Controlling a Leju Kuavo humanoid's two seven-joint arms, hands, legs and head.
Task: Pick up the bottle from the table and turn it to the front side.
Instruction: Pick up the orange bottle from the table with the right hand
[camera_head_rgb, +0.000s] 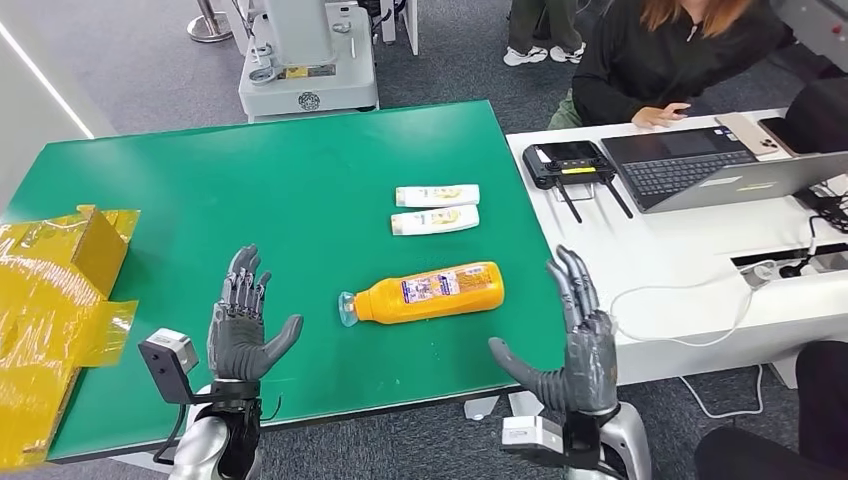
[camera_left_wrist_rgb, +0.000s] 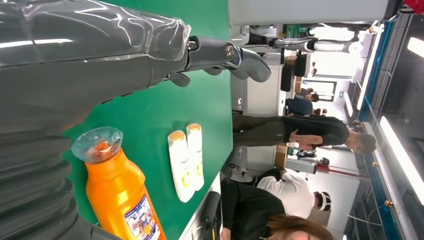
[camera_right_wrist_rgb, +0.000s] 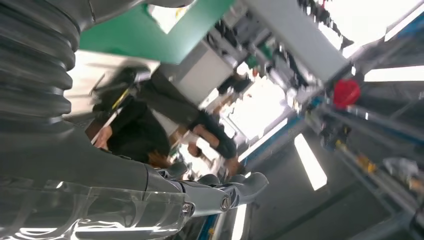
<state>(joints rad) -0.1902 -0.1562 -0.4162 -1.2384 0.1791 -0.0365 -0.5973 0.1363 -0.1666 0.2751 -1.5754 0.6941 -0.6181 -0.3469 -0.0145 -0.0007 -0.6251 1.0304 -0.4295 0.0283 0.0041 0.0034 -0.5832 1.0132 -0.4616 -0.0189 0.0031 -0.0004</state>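
An orange bottle (camera_head_rgb: 432, 293) with a clear cap lies on its side on the green table (camera_head_rgb: 250, 190), cap pointing toward my left hand, label facing up. The left wrist view shows the same bottle (camera_left_wrist_rgb: 120, 197) close by. My left hand (camera_head_rgb: 243, 320) is raised, open, fingers spread, to the left of the cap and apart from it. My right hand (camera_head_rgb: 575, 340) is raised and open at the table's right front corner, to the right of the bottle's base, holding nothing. In the left wrist view my left hand (camera_left_wrist_rgb: 90, 60) shows with nothing in it, as does my right hand (camera_right_wrist_rgb: 100, 195) in its own wrist view.
Two white tubes (camera_head_rgb: 436, 208) lie side by side beyond the bottle. A yellow cardboard box (camera_head_rgb: 55, 290) sits at the table's left edge. A white desk (camera_head_rgb: 700, 250) with a laptop (camera_head_rgb: 720, 165), a router and cables adjoins on the right, where a person (camera_head_rgb: 665, 55) sits.
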